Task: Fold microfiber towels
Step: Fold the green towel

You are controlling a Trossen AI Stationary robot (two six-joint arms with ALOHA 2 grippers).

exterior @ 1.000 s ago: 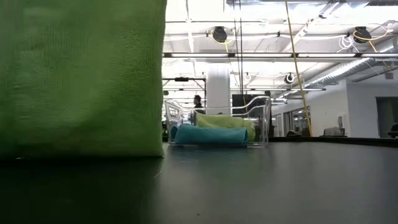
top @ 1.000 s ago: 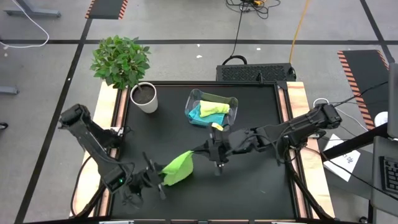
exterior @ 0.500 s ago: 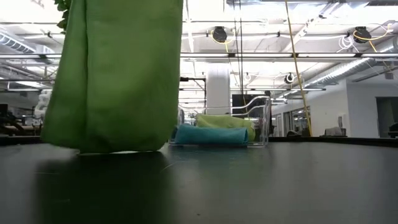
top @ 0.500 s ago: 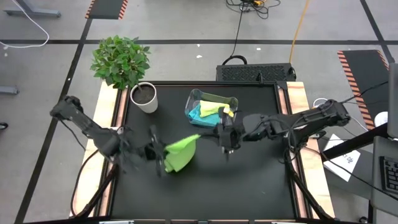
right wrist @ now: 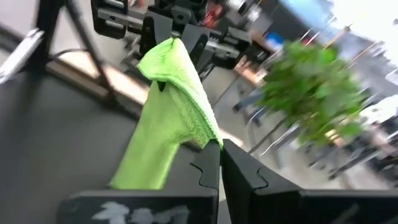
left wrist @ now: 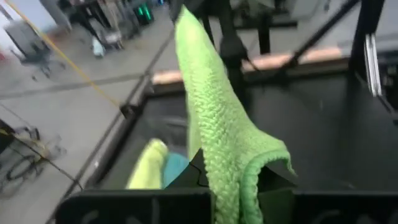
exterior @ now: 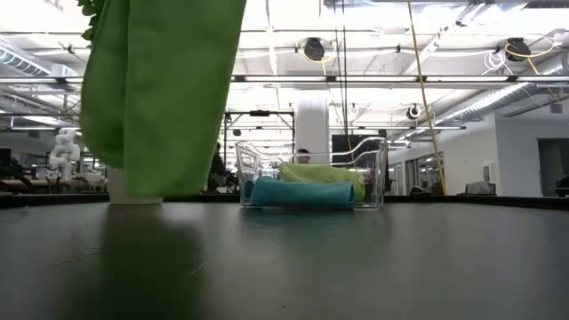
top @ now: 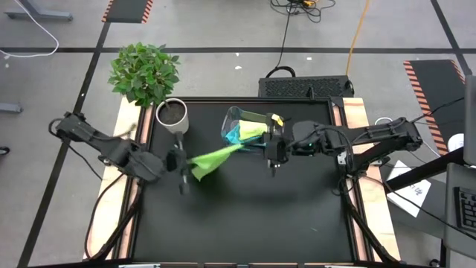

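Observation:
The bright green towel (top: 214, 157) is folded over and stretched between my two grippers above the table, left of the clear plastic bin (top: 232, 119). In the low view it hangs at the upper left (exterior: 164, 89), its lower edge clear of the table. My left gripper (top: 186, 161) is shut on its left end. My right gripper (top: 264, 148) is shut on its right end. The pale yellow-green towel (top: 256, 130) and the turquoise towel (top: 234, 137) lie folded in the bin. My left gripper pinches the green towel's folded end (left wrist: 239, 177) between its two fingers, several layers, coming level from the table's left. The towel runs from there up to the other gripper, clear of the table. My right gripper pinches the towel's opposite end (right wrist: 208, 138) between its two fingers, coming level from the table's right. The towel stretches away from the fingers toward the left gripper, lifted clear.
A potted plant in a white pot (top: 172, 117) stands at the table's far left, close behind the left gripper. The black table top (top: 297, 216) lies open toward the near edge. A dark case (top: 306, 86) sits beyond the far edge.
Both grippers have gone toward the table's far edge and up, still shut on the green towel. The towel, whose lower edge was at the table, is now lifted clear and drawn out long between them, near the bin.

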